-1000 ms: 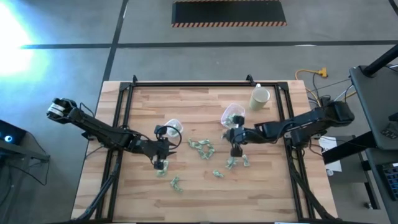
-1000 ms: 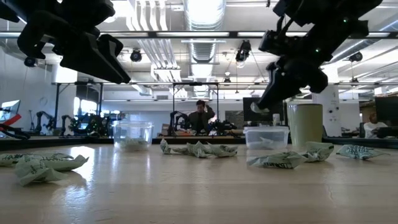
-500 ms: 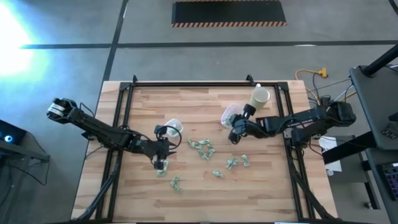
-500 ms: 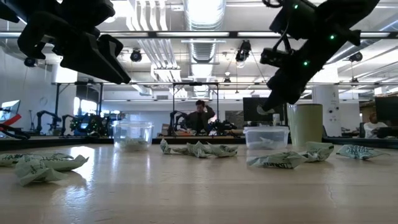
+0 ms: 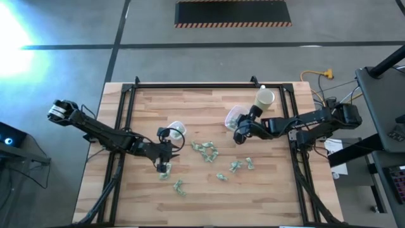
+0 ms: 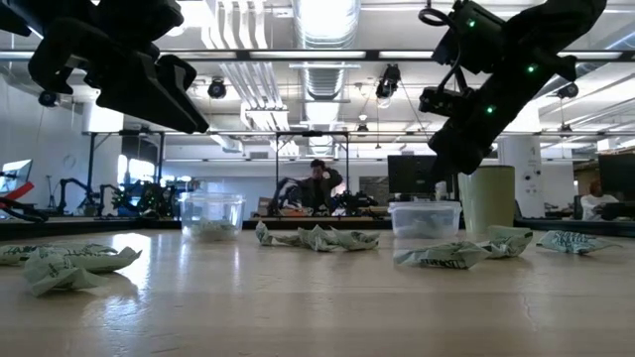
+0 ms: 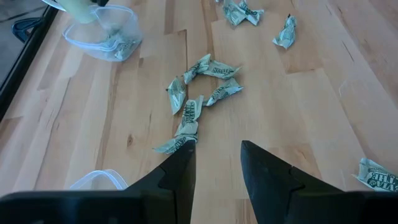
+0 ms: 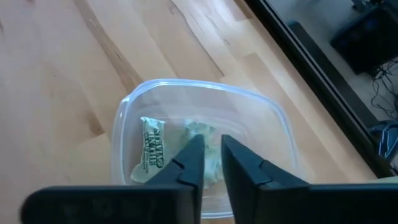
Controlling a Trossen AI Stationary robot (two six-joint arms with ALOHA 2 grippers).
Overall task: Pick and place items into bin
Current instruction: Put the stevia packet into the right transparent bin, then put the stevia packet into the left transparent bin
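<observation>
The items are small crumpled pale green and white wrapped pieces. A cluster (image 5: pixel 204 150) lies mid-table, with more nearer the front (image 5: pixel 235 166) (image 5: pixel 178 187). My right gripper (image 8: pixel 213 163) hovers just over the right clear tub (image 5: pixel 233 116), fingers open by a narrow gap with nothing between them. One wrapped piece (image 8: pixel 149 152) and others lie on the tub's floor. My left gripper (image 7: pixel 217 163) stands open above the table near the left tub (image 5: pixel 177 128), holding nothing, with a strip of pieces (image 7: pixel 198 102) lying ahead of its fingers.
A tall cream cup (image 5: pixel 264 99) stands beside the right tub at the far right. The left tub (image 6: pixel 211 215) holds a few pieces. Black rails run along the table's left, right and far edges. Bare wood lies along the near edge.
My right gripper has gone from above the loose pieces near the table's middle toward the far edge, turning as it went, and now hangs over the right tub. My left arm has kept still.
</observation>
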